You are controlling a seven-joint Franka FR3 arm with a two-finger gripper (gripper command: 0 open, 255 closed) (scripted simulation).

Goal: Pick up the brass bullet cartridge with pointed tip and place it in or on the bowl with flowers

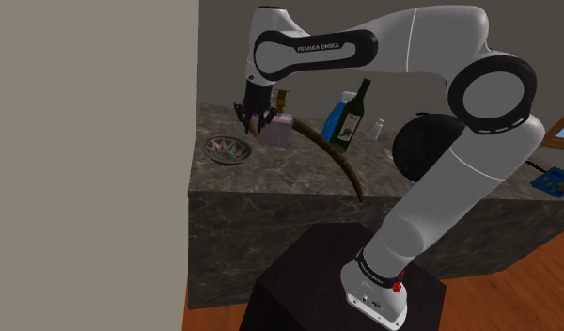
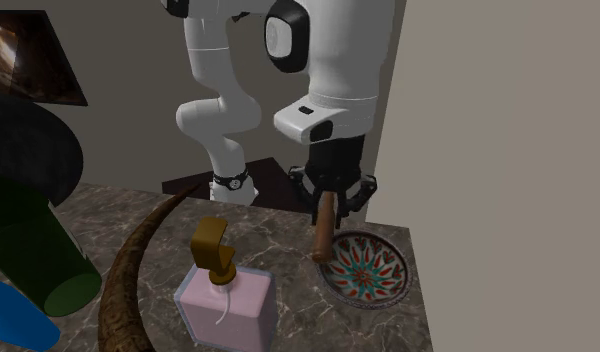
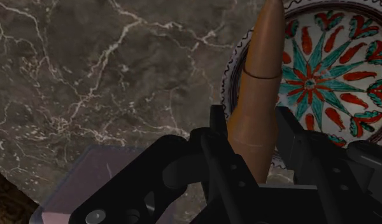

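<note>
My black gripper (image 2: 328, 205) is shut on a brown, brass-coloured cartridge (image 2: 325, 235), which lies roughly level in the fingers. In the wrist view the cartridge (image 3: 260, 83) is clasped between both fingers (image 3: 215, 137), its pointed tip over the rim of the flower-patterned bowl (image 3: 330, 83). The bowl (image 2: 368, 268) sits on the dark marble counter, and the tip hovers just above its near rim. In the shoulder view the gripper (image 1: 255, 118) hangs up and to the right of the bowl (image 1: 227, 149).
A pink soap dispenser (image 2: 226, 305) with a gold pump stands close beside the gripper. A long curved brown horn (image 2: 128, 280) lies across the counter. A green bottle (image 1: 351, 118) and a blue-and-white bottle (image 1: 338, 111) stand further back. A grey wall (image 1: 92, 160) borders the bowl's side.
</note>
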